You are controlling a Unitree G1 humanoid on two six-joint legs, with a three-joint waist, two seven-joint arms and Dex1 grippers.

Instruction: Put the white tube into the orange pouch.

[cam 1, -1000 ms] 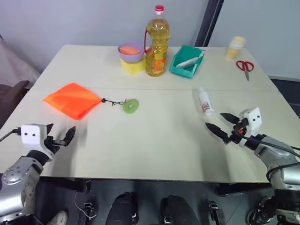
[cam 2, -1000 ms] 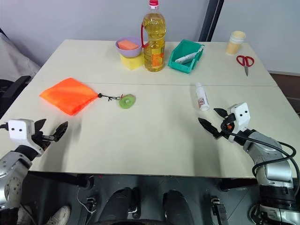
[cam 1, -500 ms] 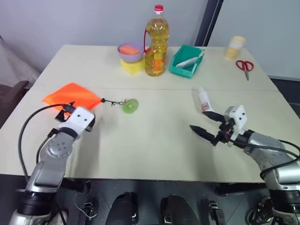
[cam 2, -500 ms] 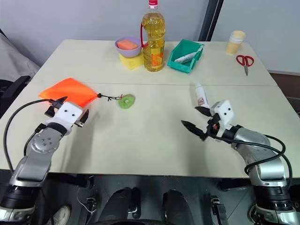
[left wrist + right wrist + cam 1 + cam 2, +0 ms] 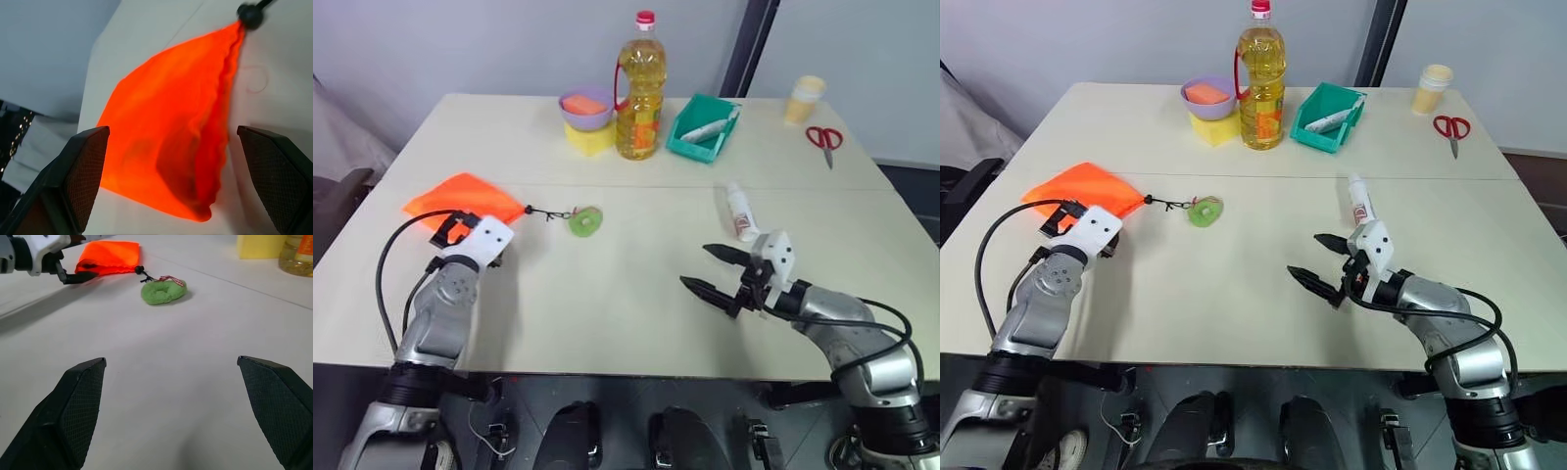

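Orange pouch [image 5: 462, 197] – left fingers [image 5: 88, 176] spread at it | right fingers [image 5: 712, 290] spread – level

A pale cream counter [image 5: 636, 294] takes up most of the scene, made of two slabs that meet in a thin seam running from 9 o'clock to 3 o'clock across its middle. Behind it, at 12 o'clock, stands a plain wall [image 5: 489, 44] of light grey-blue, evenly lit, with soft shadows on the counter top. A dark upright post [image 5: 744, 44] rises at about 1 o'clock, splitting the wall from a paler panel [image 5: 862, 59] at 2 o'clock. Below the near edge, at 6 o'clock, the floor [image 5: 626, 431] is dark. At 9 o'clock, beside the counter, sits a dark piece of furniture [image 5: 337, 211], too cut off to identify.
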